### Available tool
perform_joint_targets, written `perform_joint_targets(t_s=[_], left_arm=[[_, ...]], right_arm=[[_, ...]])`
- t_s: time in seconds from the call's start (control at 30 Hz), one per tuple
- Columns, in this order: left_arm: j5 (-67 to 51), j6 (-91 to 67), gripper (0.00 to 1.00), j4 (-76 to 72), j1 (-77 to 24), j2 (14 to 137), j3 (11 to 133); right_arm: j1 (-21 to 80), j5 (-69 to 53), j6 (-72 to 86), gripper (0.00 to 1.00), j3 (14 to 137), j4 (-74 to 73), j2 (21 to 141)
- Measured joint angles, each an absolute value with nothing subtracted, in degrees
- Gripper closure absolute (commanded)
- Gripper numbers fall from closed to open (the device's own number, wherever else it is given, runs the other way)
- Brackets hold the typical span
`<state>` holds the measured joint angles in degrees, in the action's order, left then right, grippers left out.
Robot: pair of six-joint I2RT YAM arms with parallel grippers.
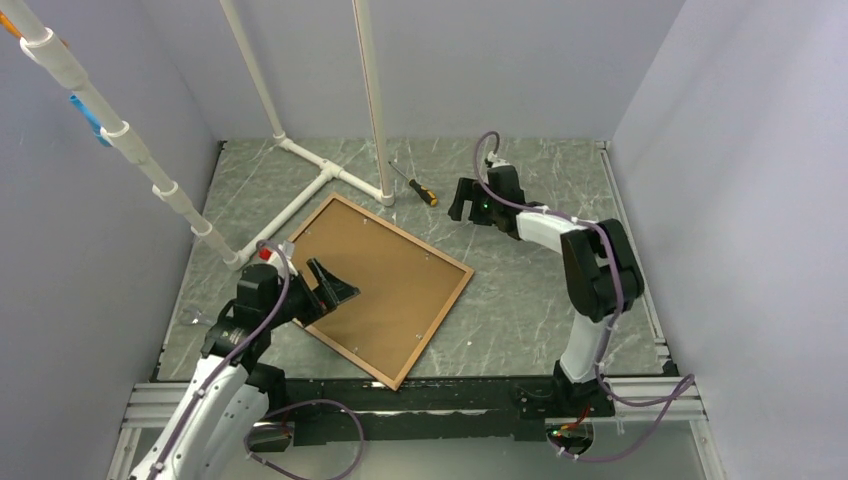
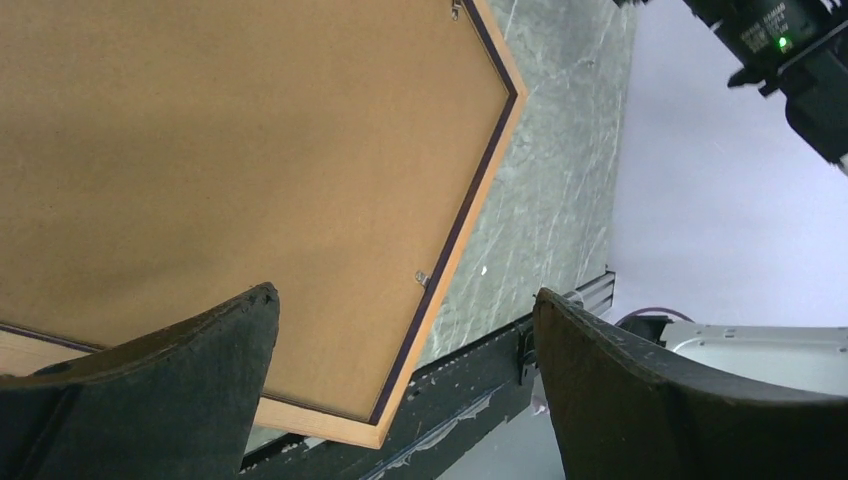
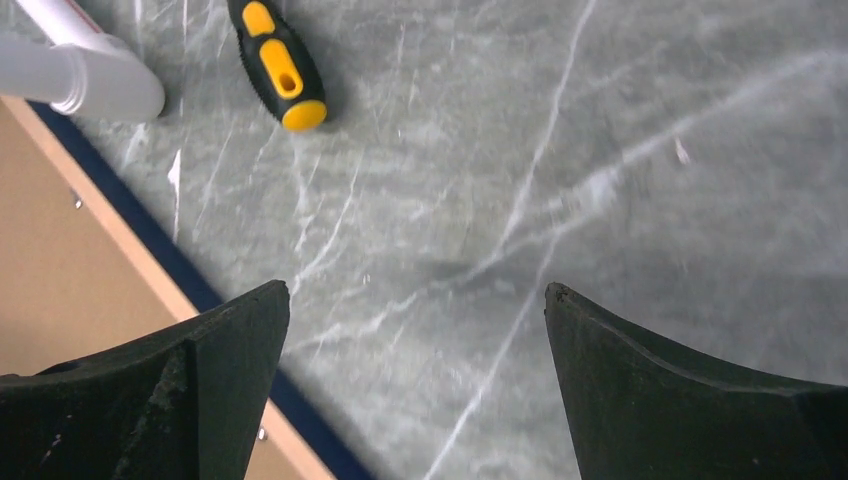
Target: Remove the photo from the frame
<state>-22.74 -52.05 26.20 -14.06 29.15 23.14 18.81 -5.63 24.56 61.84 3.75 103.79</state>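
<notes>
The frame (image 1: 433,328) lies face down on the table, its thin navy moulding with a pale wood back edge around a plain brown backing board (image 1: 385,285). The photo is hidden under the board. My left gripper (image 1: 335,285) is open and empty, hovering over the board's near-left part. In the left wrist view the left gripper (image 2: 405,293) spans the frame's edge (image 2: 462,240) near a small metal clip (image 2: 422,278). My right gripper (image 1: 462,200) is open and empty above bare table beyond the frame's far right edge. In the right wrist view the right gripper (image 3: 417,288) has the navy edge (image 3: 150,245) at its left.
A white pipe structure (image 1: 320,180) stands on the table against the frame's far corner, and also shows in the right wrist view (image 3: 90,75). A yellow-and-black screwdriver (image 1: 415,187) lies beside it, near the right gripper (image 3: 277,65). Grey walls enclose the table.
</notes>
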Motion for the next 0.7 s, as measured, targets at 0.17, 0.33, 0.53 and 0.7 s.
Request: perform_joint_targets(t_s=[0.17, 0.33, 0.53, 0.7], left_arm=[[-23.57, -47.79, 0.01, 27.27, -14.06, 35.31, 28.49], [-23.75, -43.92, 0.01, 28.18, -14.06, 34.57, 33.21], [-23.7, -42.26, 0.01, 29.8, -14.06, 27.94, 31.68], [-24.84, -42.26, 0.01, 29.63, -14.06, 26.65, 28.64]], right_arm=[[18.52, -7.64, 23.86, 0.0, 66.87, 4.21, 110.8], [16.99, -13.67, 24.51, 0.0, 68.14, 6.7, 113.73], [16.56, -18.87, 26.83, 0.02, 70.78, 12.86, 118.08], [16.84, -21.19, 28.14, 0.03, 72.75, 16.25, 120.77]])
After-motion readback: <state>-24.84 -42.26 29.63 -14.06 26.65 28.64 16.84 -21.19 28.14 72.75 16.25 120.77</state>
